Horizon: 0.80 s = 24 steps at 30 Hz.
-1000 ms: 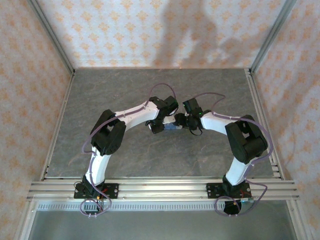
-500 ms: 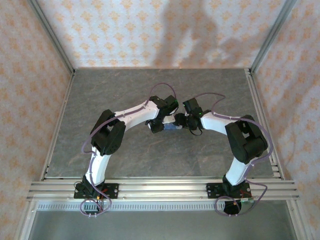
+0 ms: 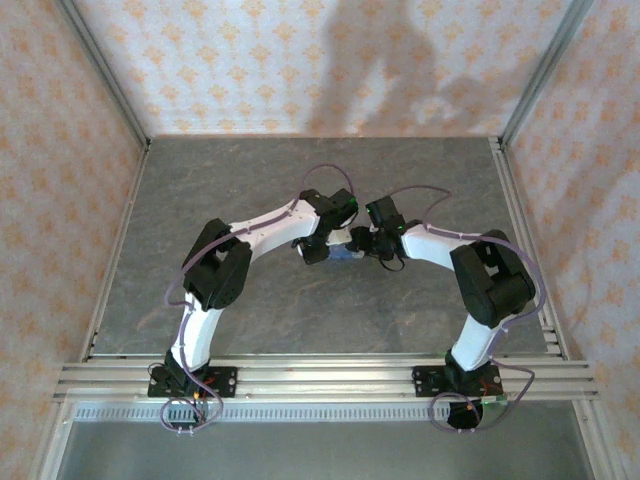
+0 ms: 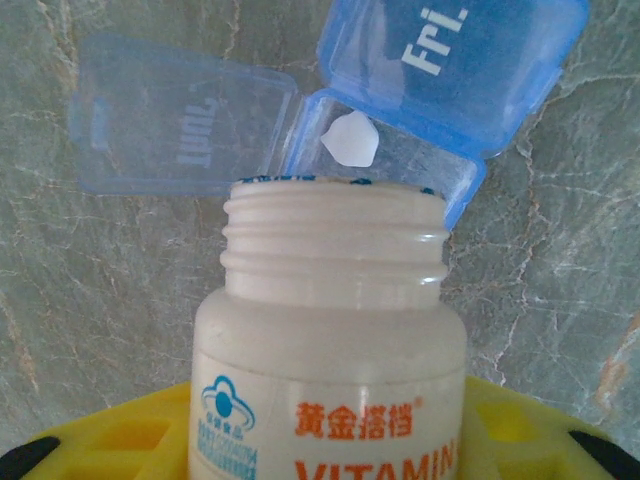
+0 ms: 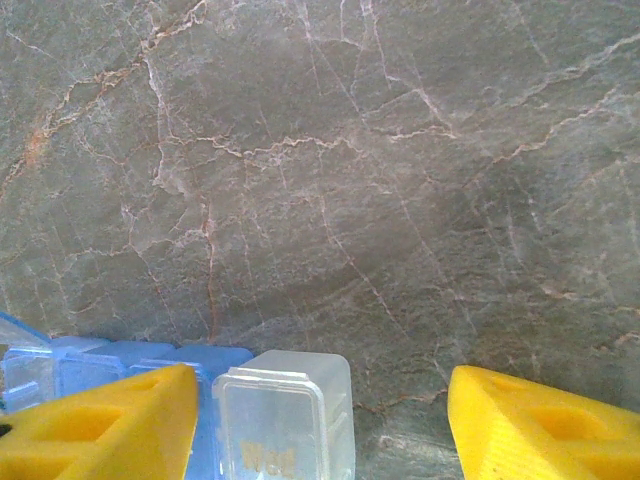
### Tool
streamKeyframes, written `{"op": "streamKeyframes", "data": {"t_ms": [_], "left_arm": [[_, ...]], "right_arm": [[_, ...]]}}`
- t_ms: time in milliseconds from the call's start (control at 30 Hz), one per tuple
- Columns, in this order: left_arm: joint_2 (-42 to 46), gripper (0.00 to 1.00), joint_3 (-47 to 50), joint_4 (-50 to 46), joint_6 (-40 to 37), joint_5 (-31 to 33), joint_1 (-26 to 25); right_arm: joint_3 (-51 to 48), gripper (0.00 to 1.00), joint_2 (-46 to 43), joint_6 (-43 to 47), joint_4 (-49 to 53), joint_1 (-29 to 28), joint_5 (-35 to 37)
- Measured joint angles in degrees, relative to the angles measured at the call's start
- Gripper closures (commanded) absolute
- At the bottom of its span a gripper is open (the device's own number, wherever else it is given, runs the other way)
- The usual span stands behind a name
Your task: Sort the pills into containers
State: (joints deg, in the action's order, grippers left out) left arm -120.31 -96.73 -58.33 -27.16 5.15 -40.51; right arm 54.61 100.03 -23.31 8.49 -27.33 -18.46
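Right at the blue containers [image 4: 440, 175], the left gripper [image 4: 325, 445] clamps the uncapped white bottle [image 4: 330, 320], mouth just short of the open Fri compartment, where one white pill [image 4: 350, 138] lies. The right gripper [image 5: 322, 400] stands parted, the containers' clear Wed lid [image 5: 285, 420] between its fingers, unpinched. Since a second ago, barely a twitch above the grey table [image 5: 350, 180].

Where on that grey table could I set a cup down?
The far stretch of table up to the back wall is bare, and the near strip before the rail. Crowded: the middle, around the pill organizer and vitamin bottle.
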Motion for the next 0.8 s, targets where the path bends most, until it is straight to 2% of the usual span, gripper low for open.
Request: {"op": "streamKeyframes", "data": {"t_ms": [800], "left_arm": [[-1.36, 1.0, -0.98, -1.46, -1.25, 1.84, -0.85]], "right_arm": [[-0.02, 0.34, 0.0, 0.0, 0.0, 0.0, -0.02]]}}
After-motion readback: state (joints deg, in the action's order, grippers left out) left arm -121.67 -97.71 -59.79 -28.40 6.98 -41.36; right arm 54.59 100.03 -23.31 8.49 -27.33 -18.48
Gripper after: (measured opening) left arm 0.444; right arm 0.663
